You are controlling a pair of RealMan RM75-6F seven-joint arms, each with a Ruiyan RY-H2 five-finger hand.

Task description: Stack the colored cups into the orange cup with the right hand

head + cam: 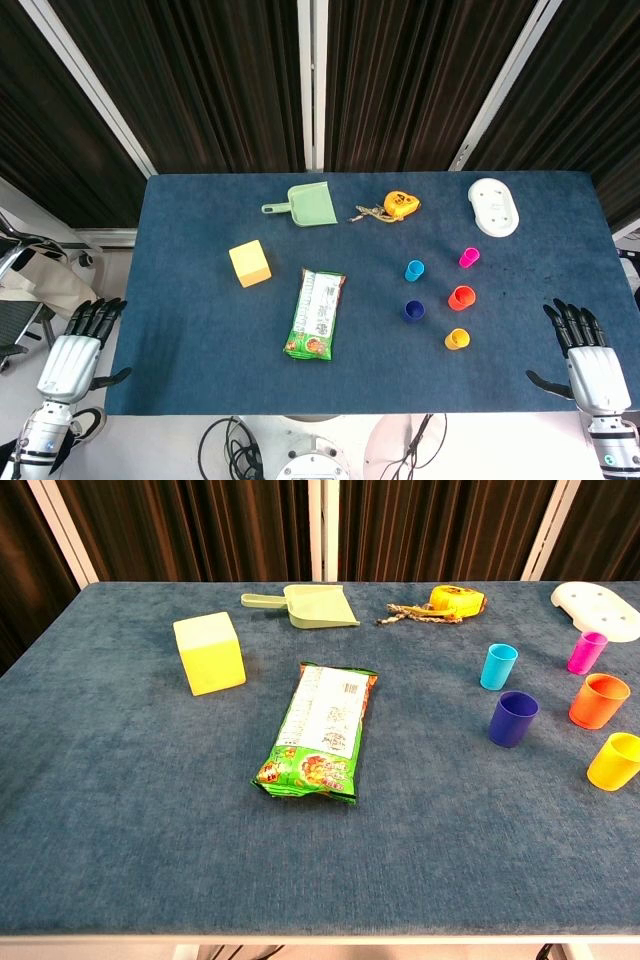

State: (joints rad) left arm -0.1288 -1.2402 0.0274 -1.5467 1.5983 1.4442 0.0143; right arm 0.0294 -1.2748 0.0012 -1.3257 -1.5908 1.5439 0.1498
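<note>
We see a dark blue felt-covered table (pixel 200 370) set before dark vertical blinds with white frame bars (pixel 312 80). Taking the small orange plastic cup (pixel 461 297) as landmark: the small magenta cup (pixel 469 257) stands behind it, the light blue cup (pixel 414 269) behind and to its left, the dark blue cup (pixel 414 311) left and slightly nearer, the yellow cup (pixel 457 339) just in front; all upright and apart. Further left lie a green snack packet (pixel 316 314) and a yellow foam cube (pixel 249 263); a white oval tray (pixel 493 206) sits behind, cut off in the chest view. Right hand (pixel 585 350) hovers over the table's front right corner and left hand (pixel 78 343) off its left edge, fingers spread, holding nothing; the chest view shows neither.
</note>
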